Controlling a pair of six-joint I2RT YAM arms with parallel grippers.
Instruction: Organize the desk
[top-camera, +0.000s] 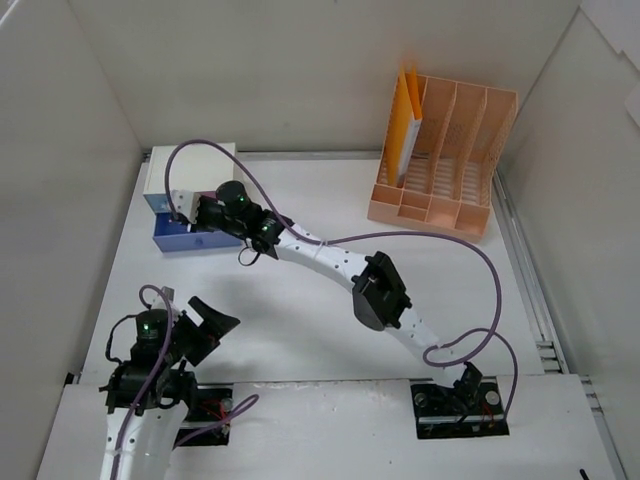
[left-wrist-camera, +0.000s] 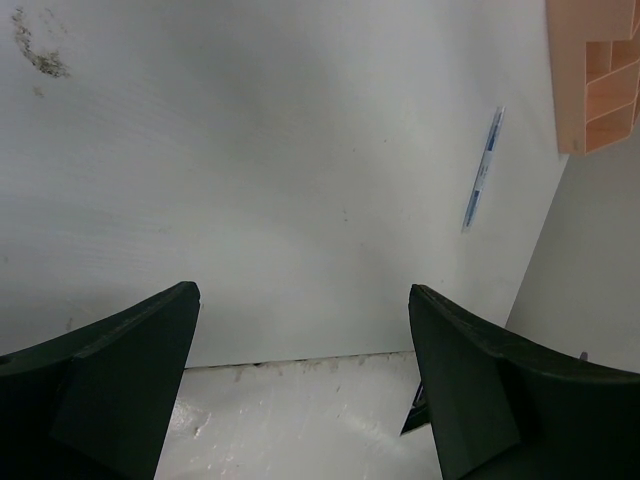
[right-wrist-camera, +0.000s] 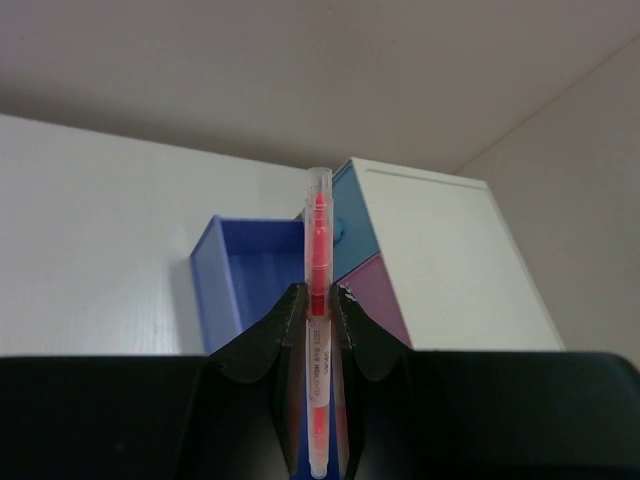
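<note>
One wrist view shows the slim red plastic pen (right-wrist-camera: 318, 240) my right gripper (right-wrist-camera: 318, 300) pinches; my left gripper (left-wrist-camera: 303, 295) gapes wide.

L gripper (left-wrist-camera: 302, 295) agape, R gripper (right-wrist-camera: 320, 296) clamped

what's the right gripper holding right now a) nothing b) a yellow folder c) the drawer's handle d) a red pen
d: in the right wrist view the right gripper is closed on a red pen that sticks out past its fingertips, with the open blue drawer beyond it.
</note>
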